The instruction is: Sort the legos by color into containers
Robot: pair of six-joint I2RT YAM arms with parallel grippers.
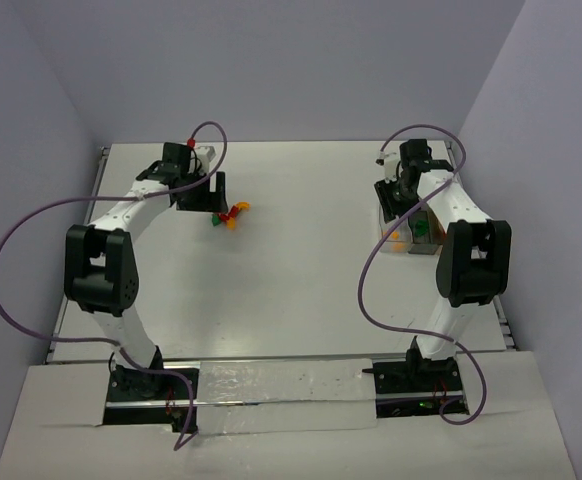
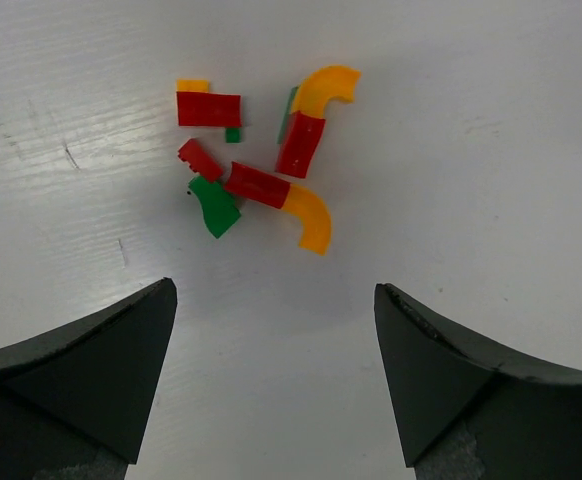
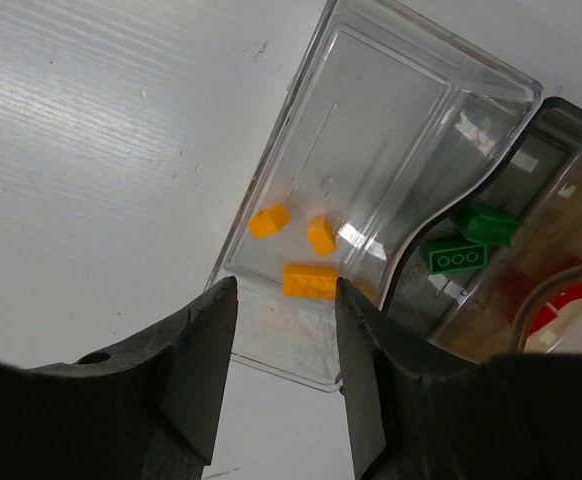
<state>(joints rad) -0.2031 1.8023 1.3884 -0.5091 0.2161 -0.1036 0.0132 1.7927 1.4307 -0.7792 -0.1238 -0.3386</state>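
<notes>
A loose pile of legos (image 2: 261,160) in red, green and orange-yellow lies on the white table, also seen in the top view as legos (image 1: 229,215). My left gripper (image 2: 274,288) hovers just short of the pile, open and holding nothing. The containers (image 1: 411,235) stand at the right side. My right gripper (image 3: 285,284) hangs open over the near clear bin (image 3: 371,120), where three orange legos (image 3: 311,280) lie; one is just past the fingertips. Green legos (image 3: 471,240) sit in the middle bin and red pieces (image 3: 561,300) in the far one.
The right arm's purple cable (image 1: 371,290) loops down beside the containers. The table's right edge (image 1: 506,320) runs close behind the bins. The left arm's elbow (image 1: 96,265) stands over the table's left side.
</notes>
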